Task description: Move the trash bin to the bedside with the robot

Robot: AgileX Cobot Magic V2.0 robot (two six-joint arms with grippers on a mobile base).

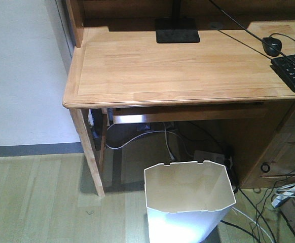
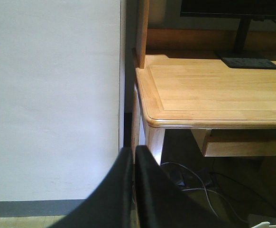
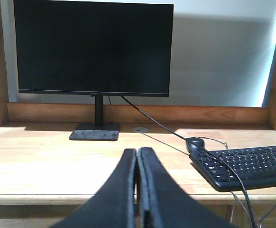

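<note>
The white trash bin stands on the wooden floor in front of the desk, at the bottom of the front view; its angular rim is open and nothing shows in its cream inside. A sliver of a white rim shows at the bottom right of the left wrist view. My left gripper is shut on nothing and faces the desk's left corner and the wall. My right gripper is shut on nothing and hangs in front of the desk top. Neither gripper touches the bin. The bedside is out of view.
A light wooden desk carries a black monitor, a keyboard and a mouse. Loose cables and a power strip lie under it, right of the bin. A white wall stands on the left.
</note>
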